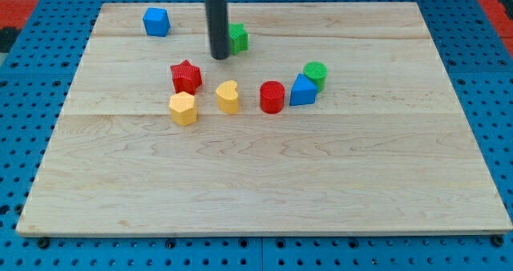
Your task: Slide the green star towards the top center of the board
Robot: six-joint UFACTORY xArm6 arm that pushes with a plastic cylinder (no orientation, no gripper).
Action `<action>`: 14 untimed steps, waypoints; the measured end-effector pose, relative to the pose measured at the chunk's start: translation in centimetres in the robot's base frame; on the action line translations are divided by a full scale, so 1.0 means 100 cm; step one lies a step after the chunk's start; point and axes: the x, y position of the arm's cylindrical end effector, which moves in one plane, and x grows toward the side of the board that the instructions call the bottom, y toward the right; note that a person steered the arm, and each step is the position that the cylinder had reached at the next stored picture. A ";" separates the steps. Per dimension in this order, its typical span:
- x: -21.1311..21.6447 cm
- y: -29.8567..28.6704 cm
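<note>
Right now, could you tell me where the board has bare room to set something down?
Free: the whole bottom half of the board, below the yellow blocks, and the right side past the green cylinder. Crowded: the middle row, and top centre, where my tip sits beside the green star.

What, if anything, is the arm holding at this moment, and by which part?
Nothing is held: the arm ends in a plain rod. My tip stands on the board right beside the green star, at the star's left in the view; whether they touch cannot be told.
</note>
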 end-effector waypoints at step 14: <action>0.019 0.180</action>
